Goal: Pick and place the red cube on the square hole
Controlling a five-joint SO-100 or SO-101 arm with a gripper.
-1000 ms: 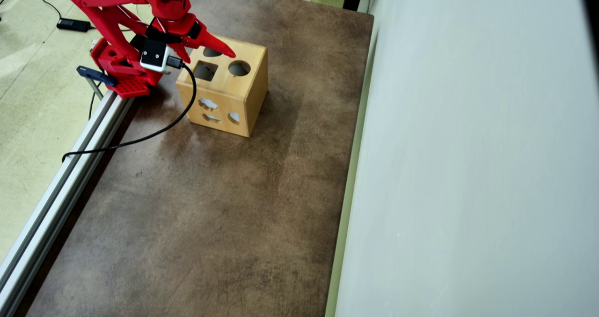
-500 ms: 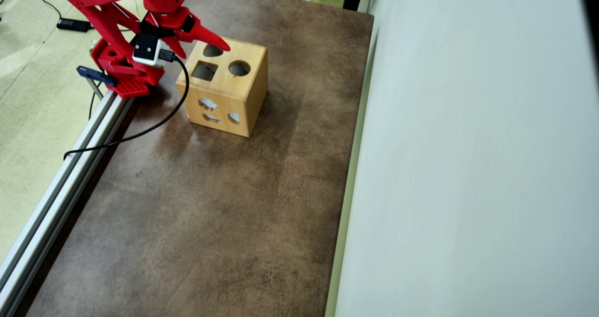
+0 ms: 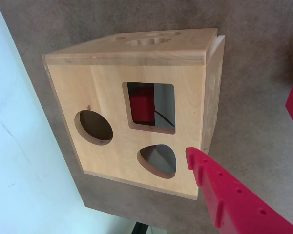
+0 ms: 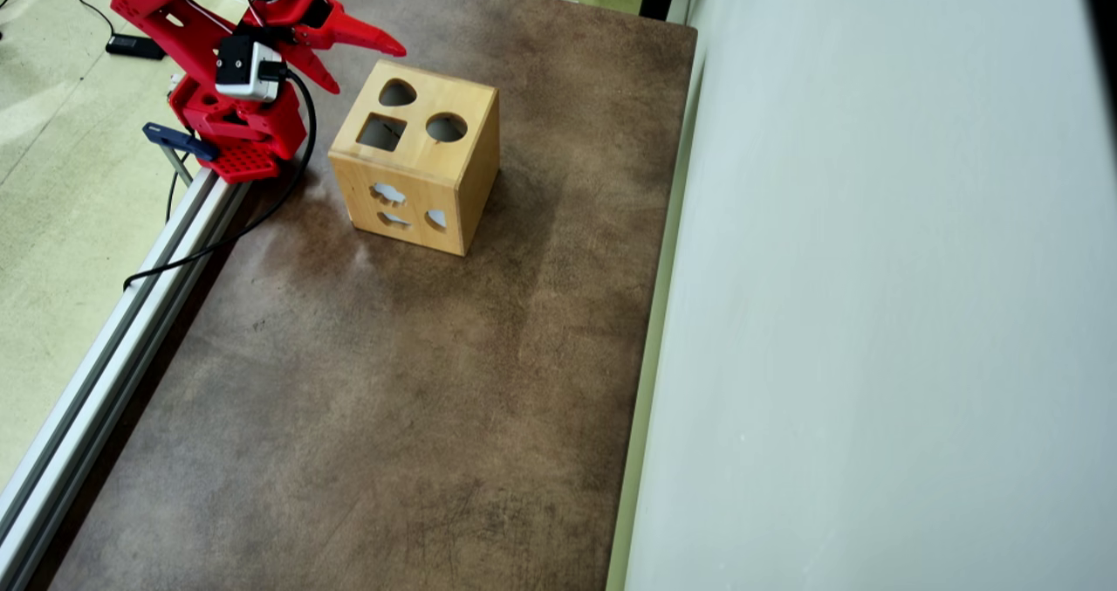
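A wooden shape-sorter box stands on the brown table, also in the overhead view. Its face with a round, a square and a rounded-triangle hole points up. In the wrist view the red cube sits inside the box, seen through the square hole, whose rim frames it. In the overhead view the square hole looks dark and the cube does not show. My red gripper is open and empty. It hovers beside the box's far-left corner in the overhead view, apart from the box.
The brown table top stretches below the box. A pale wall bounds it on the right. An aluminium rail and a black cable run along the left edge, with a blue clamp at the arm's base.
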